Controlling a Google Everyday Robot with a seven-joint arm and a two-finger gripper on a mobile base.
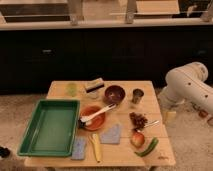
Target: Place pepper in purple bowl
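Observation:
The green pepper (148, 147) lies on the wooden table (162, 156) near its front right corner, just right of a round red-orange fruit (137, 138). The purple bowl (114, 93) stands upright toward the back middle of the table, apart from the pepper. My white arm (188, 85) shows, bent beside the table's right side. My gripper hangs in view just past the table's right edge, its jaws standing wide. Nothing on the table is held.
A green tray (50, 125) fills the table's left side. An orange bowl (93, 119) with a white utensil sits mid-table, and a metal cup (138, 95) stands right of the purple bowl. A yellow utensil (96, 146), cloth (111, 134) and sponge (78, 148) lie in front.

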